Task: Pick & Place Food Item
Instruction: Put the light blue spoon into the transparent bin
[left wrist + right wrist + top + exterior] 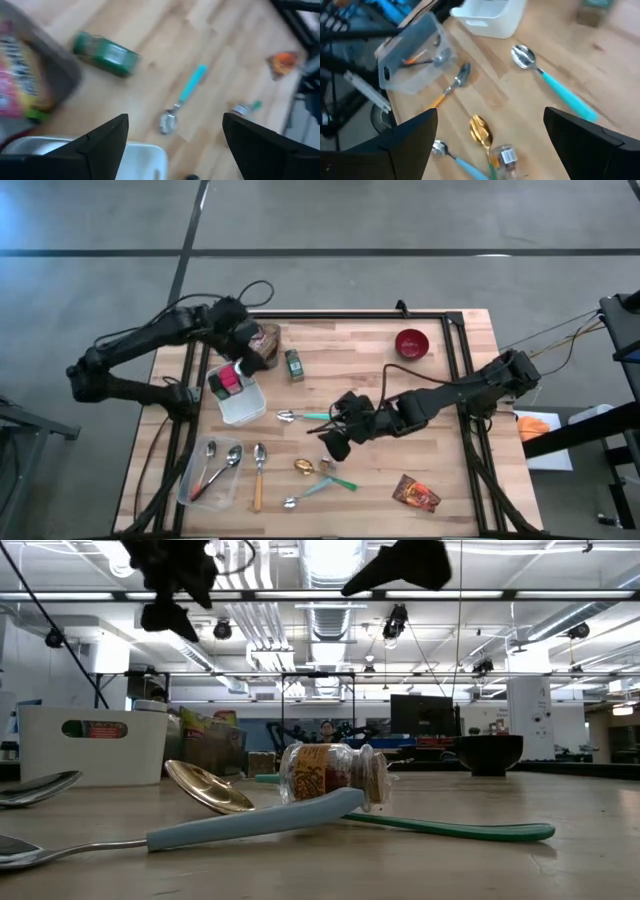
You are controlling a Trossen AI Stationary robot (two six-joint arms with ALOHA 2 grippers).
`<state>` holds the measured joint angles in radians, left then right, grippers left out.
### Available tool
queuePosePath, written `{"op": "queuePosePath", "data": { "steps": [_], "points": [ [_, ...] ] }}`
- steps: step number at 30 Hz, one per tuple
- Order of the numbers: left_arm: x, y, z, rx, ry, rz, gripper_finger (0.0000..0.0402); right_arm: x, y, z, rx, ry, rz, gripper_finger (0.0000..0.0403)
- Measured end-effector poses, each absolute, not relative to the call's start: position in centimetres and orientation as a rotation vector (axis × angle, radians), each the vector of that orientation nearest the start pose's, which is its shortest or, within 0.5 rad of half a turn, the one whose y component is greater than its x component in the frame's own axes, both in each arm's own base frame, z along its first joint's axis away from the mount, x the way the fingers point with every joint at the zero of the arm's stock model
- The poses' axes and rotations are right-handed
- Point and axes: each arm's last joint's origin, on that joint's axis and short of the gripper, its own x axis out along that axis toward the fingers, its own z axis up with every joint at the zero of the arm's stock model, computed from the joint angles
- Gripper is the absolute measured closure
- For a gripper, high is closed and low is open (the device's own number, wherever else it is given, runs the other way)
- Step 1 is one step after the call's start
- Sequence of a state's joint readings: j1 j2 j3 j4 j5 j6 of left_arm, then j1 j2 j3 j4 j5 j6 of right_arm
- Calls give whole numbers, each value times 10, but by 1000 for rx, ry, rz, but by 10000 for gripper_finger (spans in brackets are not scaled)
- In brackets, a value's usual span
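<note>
The desk carries everything, with an arm reaching in from each side. The left gripper hangs over the back-left part, above the white bin; its fingers stand wide apart with nothing between them. The right gripper is over the middle of the desk, jaws also wide open and empty.

A clear tray with cutlery lies at the front-left corner, a red bowl toward the back right, and a food packet near the front edge on the right. A green tin lies just beside the left gripper, toward the desk's centre.

The likely task item is the small jar, lying on its side near the front middle, beside the gold spoon and against a teal-handled spoon. It sits just frontward of the right gripper, well below it, and well apart from the left. In the low view its long axis runs about level, left to right. The right arm is plainly the nearer one.
</note>
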<state>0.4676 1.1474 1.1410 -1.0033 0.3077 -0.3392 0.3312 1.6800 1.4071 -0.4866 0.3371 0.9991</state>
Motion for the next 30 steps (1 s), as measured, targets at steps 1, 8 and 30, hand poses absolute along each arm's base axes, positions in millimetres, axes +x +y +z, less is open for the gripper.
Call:
{"op": "queuePosePath", "data": {
  "steps": [1,8,30],
  "points": [
    [188,78,323,-693,898,285,74,355,108,290,678,650,-347,44],
    [180,20,316,-690,831,143,73,373,75,274,487,711,-343,44],
    [171,-41,304,-669,874,-3,73,417,54,171,228,951,-262,44]
  ]
}}
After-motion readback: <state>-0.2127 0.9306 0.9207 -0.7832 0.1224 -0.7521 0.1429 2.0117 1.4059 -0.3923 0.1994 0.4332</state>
